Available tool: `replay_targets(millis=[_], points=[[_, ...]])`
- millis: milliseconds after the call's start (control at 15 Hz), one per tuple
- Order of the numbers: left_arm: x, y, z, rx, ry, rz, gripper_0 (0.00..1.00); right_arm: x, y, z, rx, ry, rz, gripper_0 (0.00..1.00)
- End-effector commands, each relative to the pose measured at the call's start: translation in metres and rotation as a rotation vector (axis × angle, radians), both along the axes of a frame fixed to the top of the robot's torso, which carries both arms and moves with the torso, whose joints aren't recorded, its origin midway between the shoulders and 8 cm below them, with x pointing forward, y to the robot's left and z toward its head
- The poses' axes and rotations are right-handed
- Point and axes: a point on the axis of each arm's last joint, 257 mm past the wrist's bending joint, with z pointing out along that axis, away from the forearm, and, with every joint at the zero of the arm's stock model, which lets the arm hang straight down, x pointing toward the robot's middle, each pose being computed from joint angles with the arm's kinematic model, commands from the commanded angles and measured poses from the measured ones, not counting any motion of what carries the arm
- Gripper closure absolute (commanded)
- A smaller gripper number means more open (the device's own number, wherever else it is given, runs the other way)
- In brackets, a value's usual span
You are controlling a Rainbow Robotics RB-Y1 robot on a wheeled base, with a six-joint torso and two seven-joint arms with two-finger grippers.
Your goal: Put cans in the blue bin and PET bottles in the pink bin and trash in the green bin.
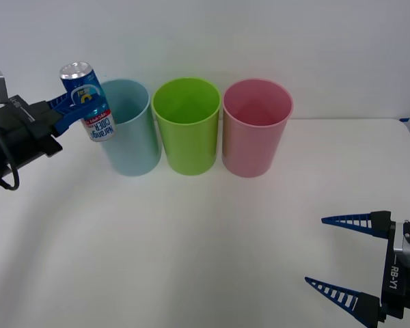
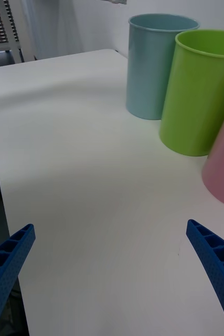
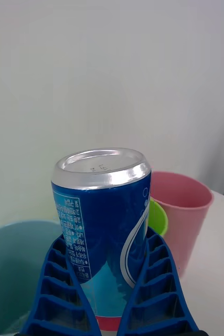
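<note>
Three tall, slightly tapered plastic cup-shaped bins stand in a row at the far side of the white bench (image 1: 212,232), rims up: the light-blue bin (image 1: 132,137) on the robot's left, the lime-green bin (image 1: 187,130) in the middle, touching or nearly touching its neighbours, and the pink bin (image 1: 256,130) on the right. Left gripper (image 1: 78,109), with its blue ribbed fingers (image 3: 59,283) clamped on the lower body of a small slim aluminium drink can with a blue label and silver ends (image 1: 89,102), holds the can in the air just beside and above the outer rim of the light-blue bin. The can is tilted slightly, printed text inverted, one silver end facing up and toward the wrist camera; the side grasp leaves the free end clear to pass over the rim. In the left wrist view the open mouth of the light-blue bin lies to the left of the can (image 3: 104,210), which suggests the carrying step is near its end and release into the correct bin remains. Right gripper (image 1: 342,260) waits low at the near right of the bench, fingers spread wide and holding nothing, well apart from the bins so as not to obstruct the left arm.
</note>
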Motion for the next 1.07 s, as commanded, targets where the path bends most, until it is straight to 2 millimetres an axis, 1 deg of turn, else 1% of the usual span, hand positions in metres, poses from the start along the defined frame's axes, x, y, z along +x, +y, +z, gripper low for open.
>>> replay_targets(millis=[67, 200, 333, 533, 667, 867, 1067], points=[[0.019, 0.004, 0.014, -0.038, 0.006, 0.045, 1.0, 0.0, 0.0, 0.0, 0.0, 0.0, 0.0, 0.0], [0.035, 0.011, 0.023, -0.052, -0.008, 0.092, 1.0, 0.0, 0.0, 0.0, 0.0, 0.0, 0.0, 0.0], [0.052, 0.02, 0.023, -0.035, -0.014, 0.135, 1.0, 0.0, 0.0, 0.0, 0.0, 0.0, 0.0, 0.0], [0.079, 0.028, 0.018, -0.014, -0.011, 0.188, 1.0, 0.0, 0.0, 0.0, 0.0, 0.0, 0.0, 0.0], [0.097, 0.033, 0.01, 0.002, 0.005, 0.214, 1.0, 0.0, 0.0, 0.0, 0.0, 0.0, 0.0, 0.0], [0.114, 0.035, 0.006, 0.01, 0.018, 0.234, 1.0, 0.0, 0.0, 0.0, 0.0, 0.0, 0.0, 0.0], [0.119, 0.032, 0.002, 0.016, 0.028, 0.234, 1.0, 0.0, 0.0, 0.0, 0.0, 0.0, 0.0, 0.0]])
